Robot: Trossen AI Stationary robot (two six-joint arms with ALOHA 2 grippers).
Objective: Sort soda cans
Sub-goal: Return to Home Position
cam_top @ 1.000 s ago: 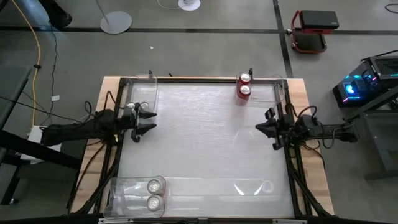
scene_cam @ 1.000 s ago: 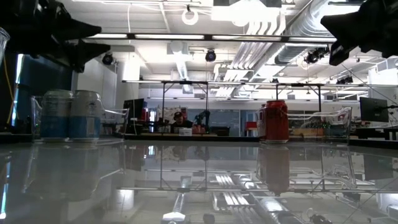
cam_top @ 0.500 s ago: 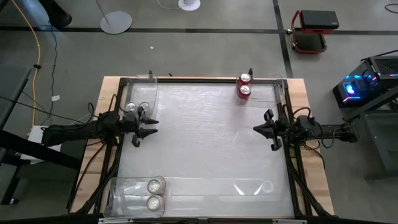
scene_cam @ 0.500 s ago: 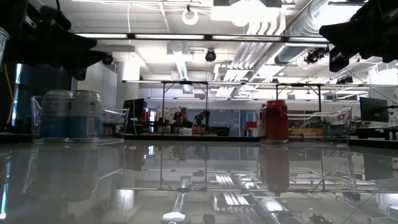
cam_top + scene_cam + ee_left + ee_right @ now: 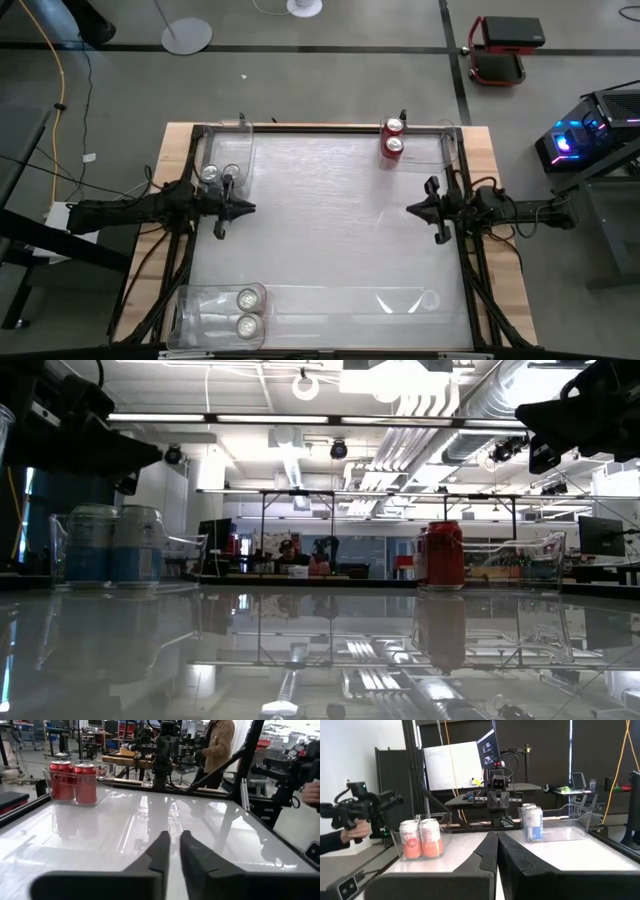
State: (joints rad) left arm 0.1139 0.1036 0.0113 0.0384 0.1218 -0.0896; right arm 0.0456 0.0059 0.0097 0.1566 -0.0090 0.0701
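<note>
Two red soda cans (image 5: pixel 393 146) sit well apart from the right hand (image 5: pixel 412 208).

I count six soda cans (image 5: pixel 393 146) on the table (image 5: pixel 330 220): two red cans (image 5: pixel 85 782), two pink-and-white cans, two blue-and-white cans (image 5: pixel 137 545). Three clear bins (image 5: pixel 570 826) hold them, two cans to each.
</note>
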